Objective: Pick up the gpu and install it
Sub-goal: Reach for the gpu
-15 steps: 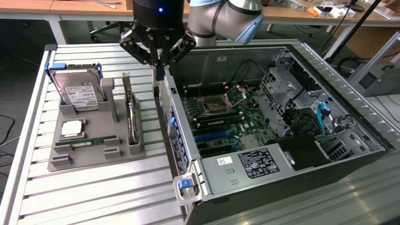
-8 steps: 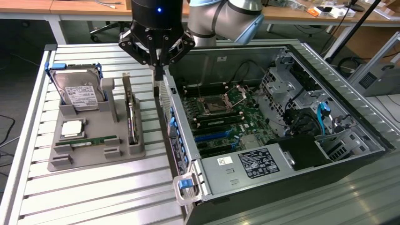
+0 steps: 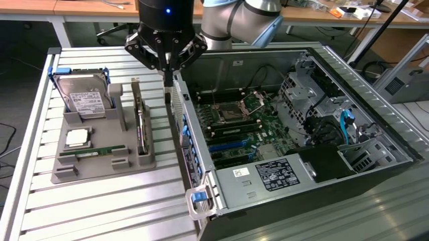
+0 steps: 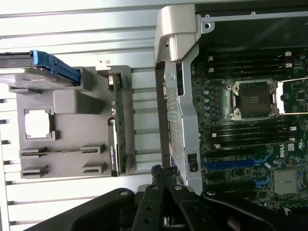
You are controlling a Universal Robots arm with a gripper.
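The gpu [image 3: 139, 118] is a thin dark card standing on its edge in a slot of the grey holder [image 3: 100, 161]. In the wrist view the gpu [image 4: 117, 126] runs along the side of the holder [image 4: 72, 103] that faces the computer. My gripper [image 3: 168, 93] hangs over the near wall of the open computer case [image 3: 178, 108], a short way to the exterior view's right of the card. Its fingers are pressed together with nothing between them, and the gripper [image 4: 163, 171] touches nothing. Inside the case lies the motherboard [image 3: 241, 120] with blue card slots [image 4: 231, 164].
The holder also carries a silver hard drive [image 3: 84, 98] in a blue frame, a square processor [image 3: 78, 136] and a green RAM stick [image 3: 97, 150]. A power supply [image 3: 268, 176] sits at the case's near end. The slatted table [image 3: 100, 211] extends around the holder.
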